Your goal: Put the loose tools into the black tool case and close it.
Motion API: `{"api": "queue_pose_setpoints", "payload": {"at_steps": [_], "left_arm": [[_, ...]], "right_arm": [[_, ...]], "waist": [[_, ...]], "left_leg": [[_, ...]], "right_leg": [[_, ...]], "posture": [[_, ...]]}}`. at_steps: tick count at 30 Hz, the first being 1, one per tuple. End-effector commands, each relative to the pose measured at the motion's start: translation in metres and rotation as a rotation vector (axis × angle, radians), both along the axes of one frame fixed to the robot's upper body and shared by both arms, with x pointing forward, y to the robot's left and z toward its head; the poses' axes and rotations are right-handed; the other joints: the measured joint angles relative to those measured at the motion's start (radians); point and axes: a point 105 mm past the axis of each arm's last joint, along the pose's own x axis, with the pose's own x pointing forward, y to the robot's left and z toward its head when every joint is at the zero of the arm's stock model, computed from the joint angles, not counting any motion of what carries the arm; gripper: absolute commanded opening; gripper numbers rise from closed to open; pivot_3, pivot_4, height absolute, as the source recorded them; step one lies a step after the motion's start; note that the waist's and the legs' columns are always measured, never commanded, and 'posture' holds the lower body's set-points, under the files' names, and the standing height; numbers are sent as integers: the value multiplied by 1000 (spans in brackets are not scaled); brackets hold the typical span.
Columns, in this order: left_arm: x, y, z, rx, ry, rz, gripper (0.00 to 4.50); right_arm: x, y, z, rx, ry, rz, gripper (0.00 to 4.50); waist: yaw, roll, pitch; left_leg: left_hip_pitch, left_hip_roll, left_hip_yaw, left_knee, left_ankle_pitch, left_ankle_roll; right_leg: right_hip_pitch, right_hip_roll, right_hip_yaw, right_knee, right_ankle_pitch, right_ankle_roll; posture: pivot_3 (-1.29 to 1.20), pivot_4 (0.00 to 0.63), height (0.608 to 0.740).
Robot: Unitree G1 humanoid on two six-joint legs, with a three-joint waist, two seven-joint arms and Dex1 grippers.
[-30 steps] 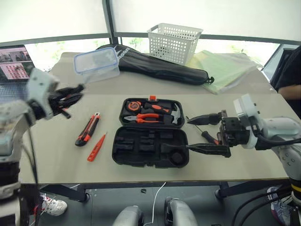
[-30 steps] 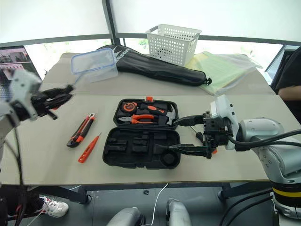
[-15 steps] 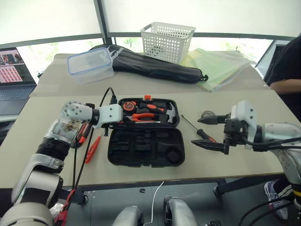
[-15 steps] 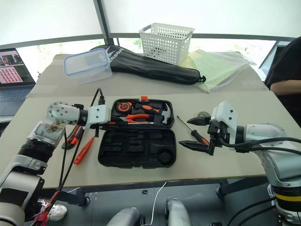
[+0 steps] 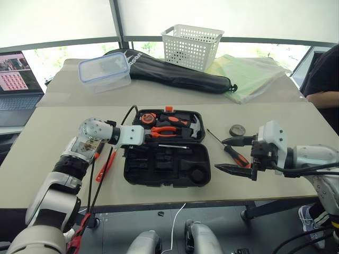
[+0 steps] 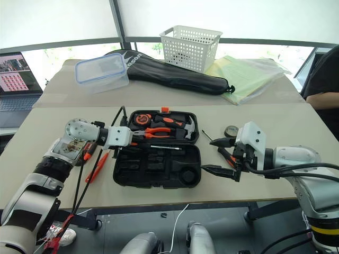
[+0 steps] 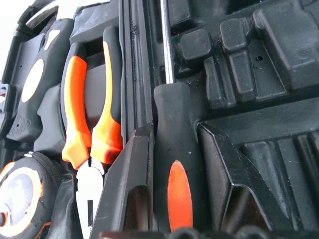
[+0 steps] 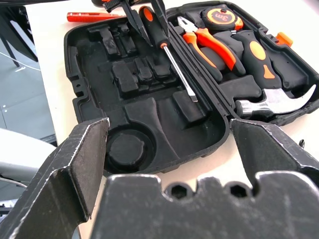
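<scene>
I have the case (image 5: 165,156) lying open near the table's (image 5: 53,132) front edge, lid half away from me, tray half toward me. My left gripper (image 7: 172,149) is clamped on 1 screwdriver (image 7: 174,164), its 2 fingers (image 7: 134,174) pressed on either side of the black-and-orange handle. That screwdriver's long axis runs along the hinge line of the case, shaft pointing away from the gripper across the back of the tray, just beside the hinge ridge and over the moulded recesses. Beyond the ridge, in the lid, I count 1 pair of pliers (image 5: 165,130), 1 hammer (image 5: 188,126) and 1 tape measure (image 5: 149,118). My right gripper (image 5: 233,154) hangs spread wide with nothing between its fingers, just off the case's right end, aimed back toward it. Behind that gripper lie a 2nd screwdriver (image 5: 228,150), its shaft slanting toward the far left with the handle nearer me, and 1 small tape roll (image 5: 237,129), both on bare table, the screwdriver's tip close beside the case. On the other side of the left gripper I see 1 orange tester pen (image 5: 105,165) and part of 1 knife (image 5: 96,150), partly covered by the arm. The far half of the table holds 1 basket (image 5: 192,46), 1 black bag (image 5: 175,74) and 1 clear box (image 5: 105,71); the strip between them and the case is open.
</scene>
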Motion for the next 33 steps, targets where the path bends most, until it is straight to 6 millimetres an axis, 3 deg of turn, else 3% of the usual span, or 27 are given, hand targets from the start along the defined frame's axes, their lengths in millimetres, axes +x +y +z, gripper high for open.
{"api": "queue_pose_setpoints", "payload": {"at_steps": [1, 3, 4, 10, 11, 16, 19, 29, 33], "left_arm": [[4, -1, 6, 1, -16, 12, 870], [5, -4, 10, -18, -15, 12, 1883], [4, -5, 13, -26, -9, 5, 2047], [2, -11, 32, -101, -5, 1, 4200], [3, -12, 36, -114, -7, 7, 4413], [7, -14, 45, -148, -14, 19, 4413], [5, -13, 36, -111, -3, 0, 3686], [0, -20, 14, -49, 37, -41, 63], [-3, -18, 1, 22, 46, -50, 21]], "right_arm": [[-3, 2, 13, -7, -56, 14, 4500], [-4, 3, 13, -3, -52, 20, 4500], [-4, 3, 14, -1, -51, 22, 4500], [-4, 4, 13, 1, -49, 23, 4500], [-4, 4, 13, 2, -49, 23, 4500], [-3, 5, 14, 8, -52, 21, 4500], [-3, 6, 14, 11, -52, 21, 4500], [-4, 7, 14, 16, -53, 17, 4500], [-4, 7, 13, 20, -46, 8, 4500]], "waist": [[0, 0, 0], [1, 0, 0], [0, 0, 0], [0, 0, 0], [0, 0, 0], [0, 0, 0], [0, 0, 0], [0, 0, 0], [0, 0, 0]], "left_leg": [[0, 0, 0, 0, 0, 0], [0, 0, 0, 0, 0, 0], [0, 0, 0, 0, 0, 0], [0, 0, 0, 1, 0, 0], [0, 0, 0, 1, 0, 0], [0, 0, 0, 1, 0, 0], [0, 0, 0, 1, 0, 0], [-1, 0, 0, 2, 0, 0], [-1, 0, 0, 2, 0, 0]], "right_leg": [[0, 0, 0, 0, 0, 0], [0, 0, 0, 0, 0, 0], [0, 0, 0, 0, 0, 0], [0, 0, 0, 0, 0, 0], [0, 0, 0, 0, 0, 0], [0, 0, 0, 0, 0, 0], [0, 0, 0, 0, 0, 0], [0, 0, 0, 0, 0, 0], [0, 0, 0, 0, 0, 0]], "posture": [[0, 150, 740], [0, 150, 740], [0, 150, 740], [0, 150, 740], [0, 150, 740], [0, 150, 740], [0, 150, 740], [0, 150, 740], [0, 150, 740]]}}
